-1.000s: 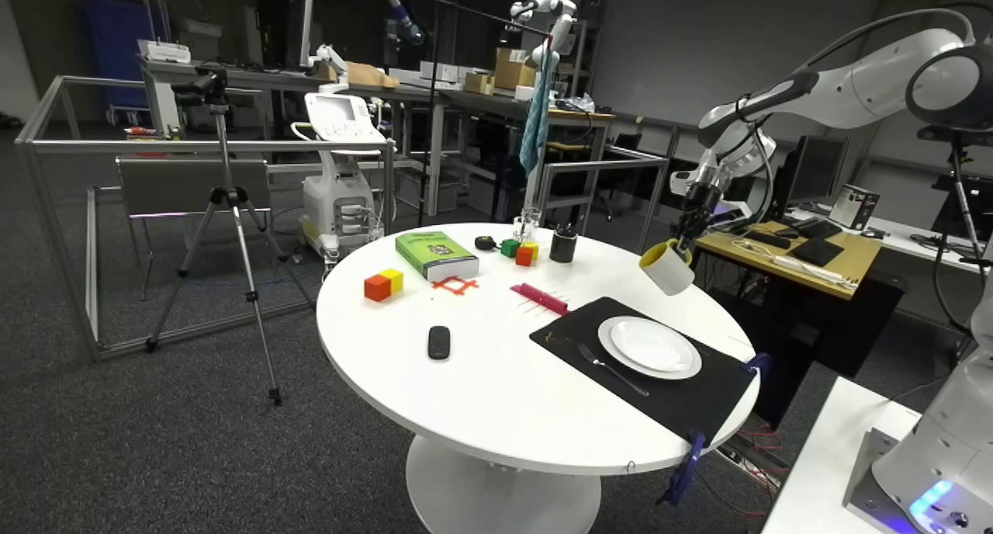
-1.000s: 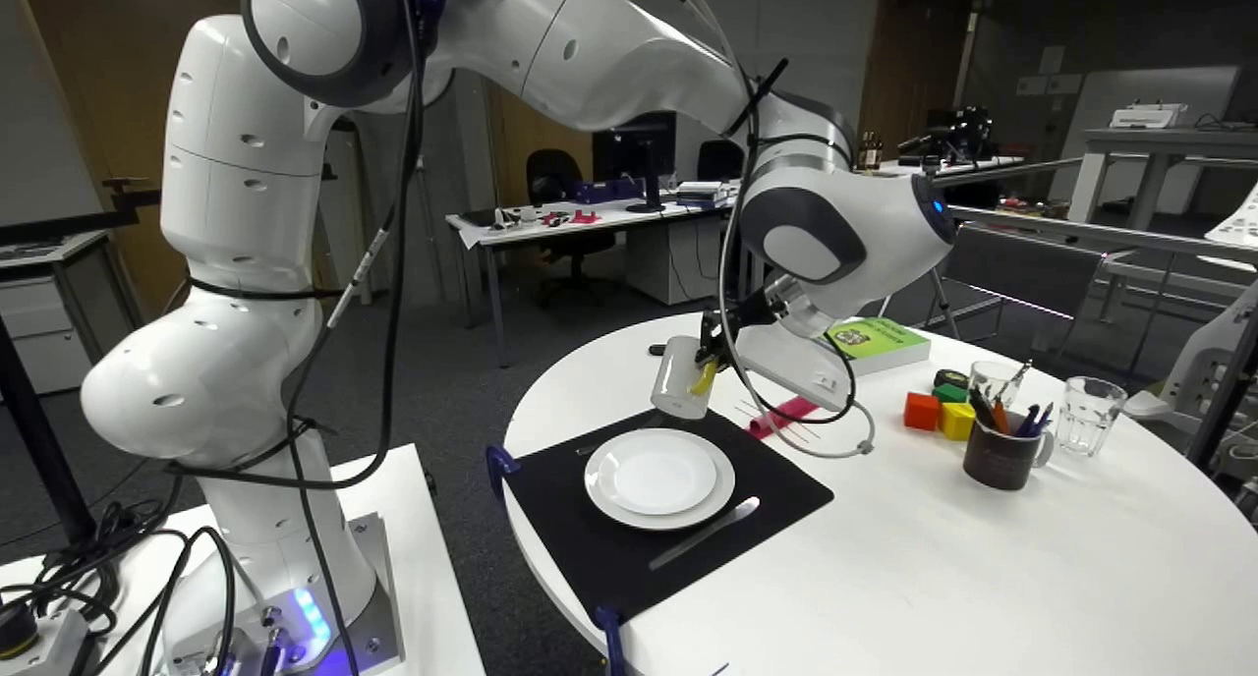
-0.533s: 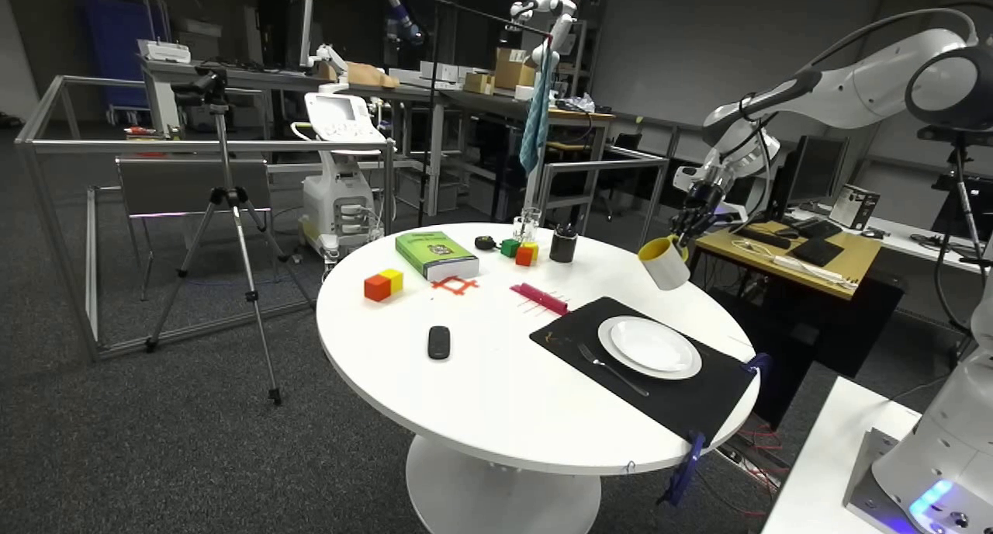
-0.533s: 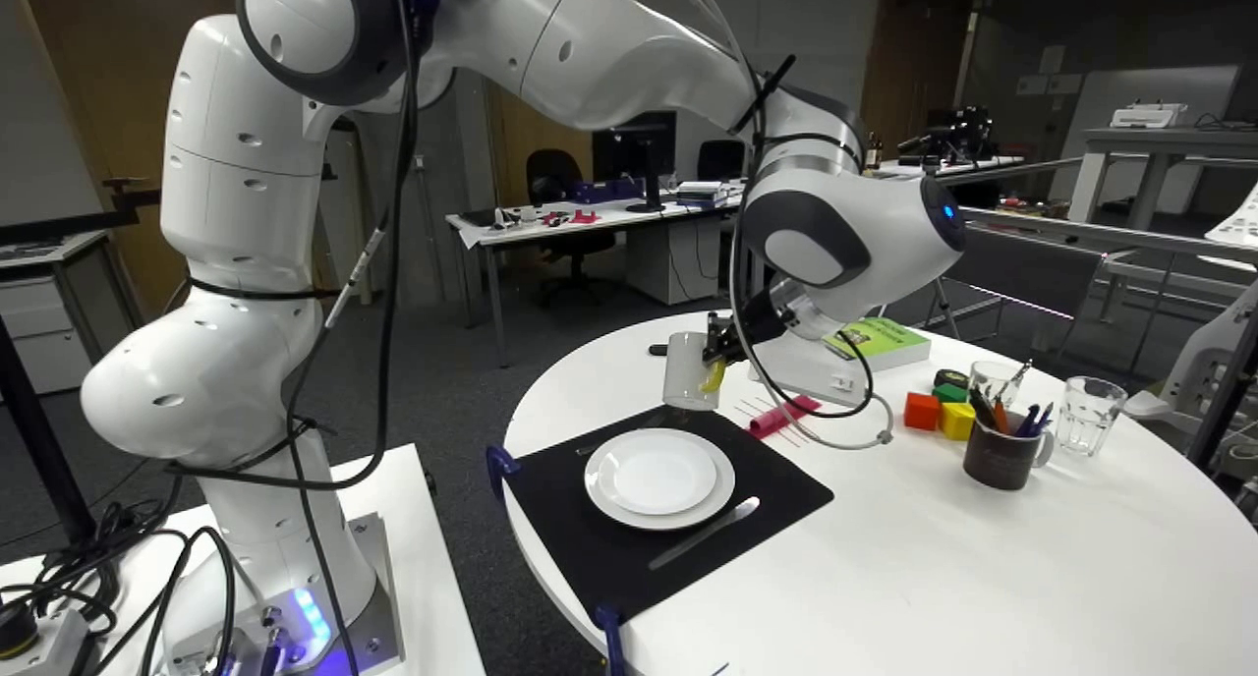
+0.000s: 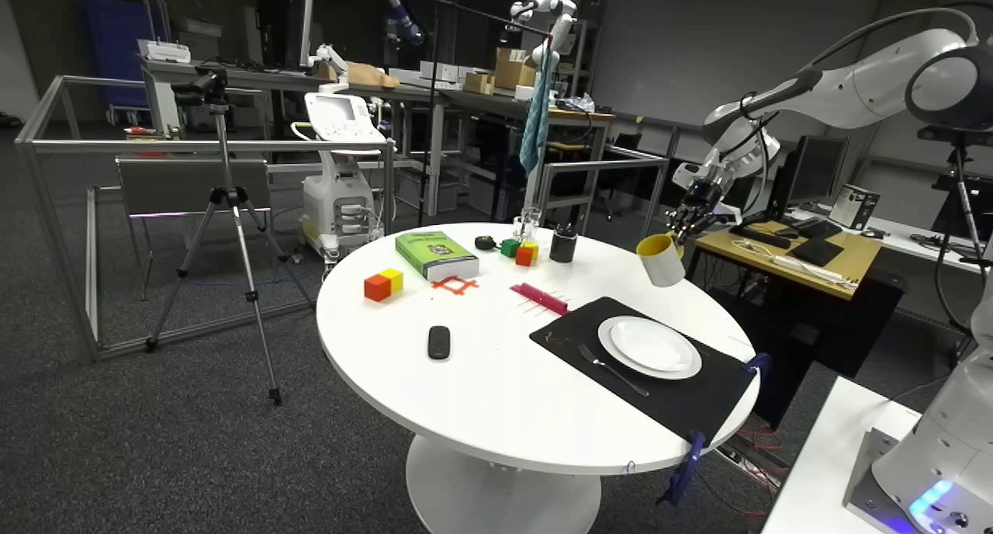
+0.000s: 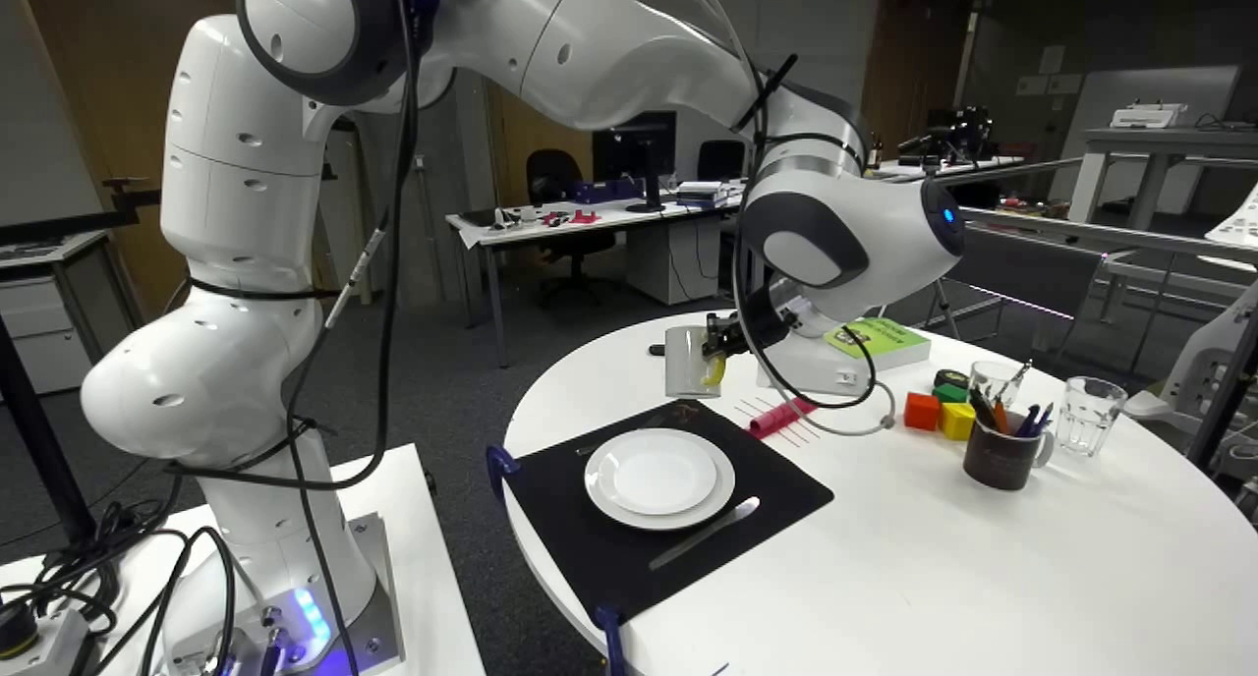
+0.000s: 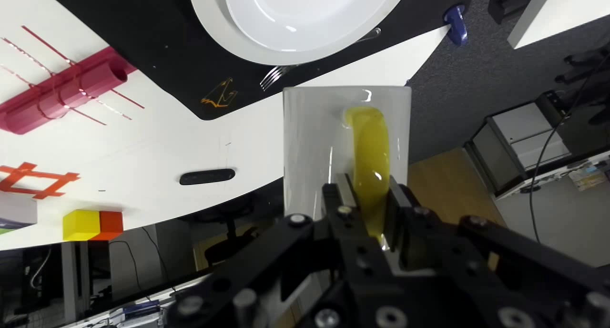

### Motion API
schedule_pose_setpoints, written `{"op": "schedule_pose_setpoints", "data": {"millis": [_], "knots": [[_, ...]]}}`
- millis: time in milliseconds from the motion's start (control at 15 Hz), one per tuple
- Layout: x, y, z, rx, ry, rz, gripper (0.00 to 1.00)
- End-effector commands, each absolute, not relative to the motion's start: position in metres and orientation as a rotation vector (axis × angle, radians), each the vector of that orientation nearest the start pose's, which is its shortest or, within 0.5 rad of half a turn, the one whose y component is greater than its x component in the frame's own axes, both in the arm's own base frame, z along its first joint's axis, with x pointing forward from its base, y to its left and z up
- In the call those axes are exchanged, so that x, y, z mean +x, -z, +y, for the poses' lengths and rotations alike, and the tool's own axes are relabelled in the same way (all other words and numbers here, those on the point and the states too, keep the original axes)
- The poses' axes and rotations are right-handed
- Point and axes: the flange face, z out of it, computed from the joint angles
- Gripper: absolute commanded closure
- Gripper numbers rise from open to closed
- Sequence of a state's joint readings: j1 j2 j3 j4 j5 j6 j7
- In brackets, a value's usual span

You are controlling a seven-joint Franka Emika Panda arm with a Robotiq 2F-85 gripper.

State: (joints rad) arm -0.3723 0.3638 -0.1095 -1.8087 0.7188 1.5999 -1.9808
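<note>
A mug, white outside and yellow inside with a yellow handle, hangs in the air above the table; it shows in both exterior views (image 5: 663, 266) (image 6: 685, 364) and in the wrist view (image 7: 314, 137). My gripper (image 7: 369, 187) is closed around its yellow handle, one finger on each side. In the exterior views the gripper (image 5: 679, 231) (image 6: 715, 340) is at the mug's side. The mug is slightly tilted with its opening upward. It is above the table (image 5: 496, 394), behind two stacked white plates (image 6: 658, 472) in an exterior view. The inside bottom of the mug is hidden.
The plates lie on a black placemat (image 6: 580, 529) with a fork (image 5: 613, 369) and a knife (image 6: 705, 535). Blue clamps (image 6: 609, 632) grip the edge. A pink tube (image 5: 543, 298), green book (image 5: 437, 254), coloured blocks (image 5: 384, 284), pen-filled dark mug (image 6: 1000, 455) and glasses (image 6: 1089, 416) stand around.
The mug has turned in my closed gripper's hold from a stronger tilt to more upright. It has risen slightly. The objects on the table have not moved.
</note>
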Motion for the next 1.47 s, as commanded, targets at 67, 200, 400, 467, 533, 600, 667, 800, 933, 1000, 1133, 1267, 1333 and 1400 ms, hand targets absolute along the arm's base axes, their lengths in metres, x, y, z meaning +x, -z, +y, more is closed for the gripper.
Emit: {"op": "schedule_pose_setpoints", "data": {"millis": [67,200,400,467,533,600,667,800,933,1000,1133,1267,1333,1400], "knots": [[0.551,-0.333,-0.205,-1.896,0.553,-1.388,0.95],[0.551,-0.328,-0.204,-1.895,0.544,-1.387,0.81],[0.551,-0.320,-0.203,-1.891,0.533,-1.377,0.81],[0.551,-0.320,-0.204,-1.892,0.533,-1.377,0.81],[0.551,-0.320,-0.204,-1.892,0.533,-1.377,0.81],[0.551,-0.320,-0.204,-1.892,0.533,-1.377,0.81],[0.551,-0.320,-0.204,-1.892,0.533,-1.377,0.81],[0.551,-0.320,-0.204,-1.892,0.533,-1.377,0.81],[0.551,-0.320,-0.204,-1.892,0.533,-1.377,0.81],[0.551,-0.320,-0.204,-1.892,0.533,-1.377,0.81],[0.551,-0.320,-0.204,-1.892,0.533,-1.377,0.81],[0.551,-0.320,-0.204,-1.892,0.533,-1.377,0.81],[0.551,-0.320,-0.204,-1.892,0.533,-1.377,0.81],[0.551,-0.320,-0.204,-1.892,0.533,-1.377,0.81]]}}
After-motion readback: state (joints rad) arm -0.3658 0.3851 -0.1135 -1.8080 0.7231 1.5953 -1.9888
